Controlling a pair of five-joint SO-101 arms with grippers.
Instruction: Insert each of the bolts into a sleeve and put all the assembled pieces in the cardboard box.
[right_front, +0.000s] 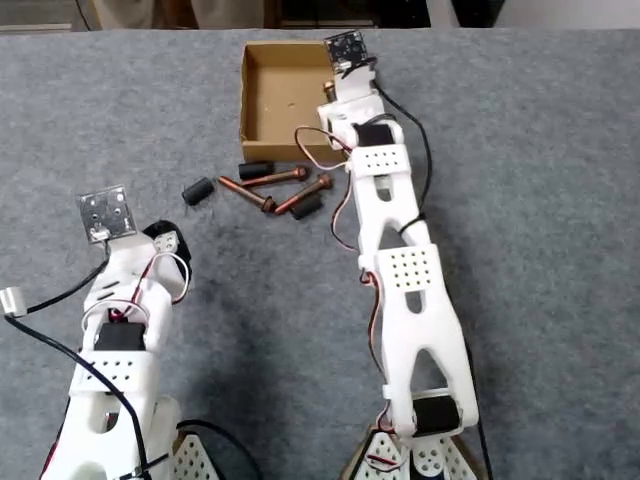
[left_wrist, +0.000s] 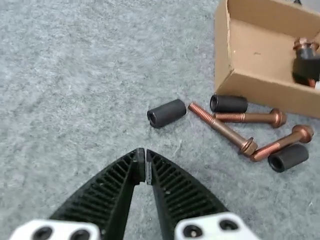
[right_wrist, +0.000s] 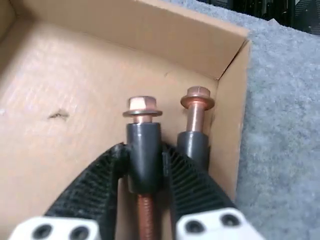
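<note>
My right gripper (right_wrist: 144, 156) is shut on a black sleeve with a copper bolt through it (right_wrist: 143, 137), held inside the cardboard box (right_wrist: 60, 105) near its corner. A second assembled piece (right_wrist: 196, 131) lies next to it against the box wall. In the high view the right gripper (right_front: 338, 92) sits over the box's (right_front: 262, 100) right edge. Three loose sleeves (left_wrist: 166, 113) (left_wrist: 229, 103) (left_wrist: 288, 157) and three bare bolts (left_wrist: 220, 128) (left_wrist: 250, 117) (left_wrist: 280, 144) lie on the carpet beside the box. My left gripper (left_wrist: 145, 166) is shut and holds nothing, short of the nearest sleeve.
Grey carpet (right_front: 540, 150) covers the table, with open room to the left and right of the box. The loose parts cluster (right_front: 270, 185) lies just in front of the box, between the two arms.
</note>
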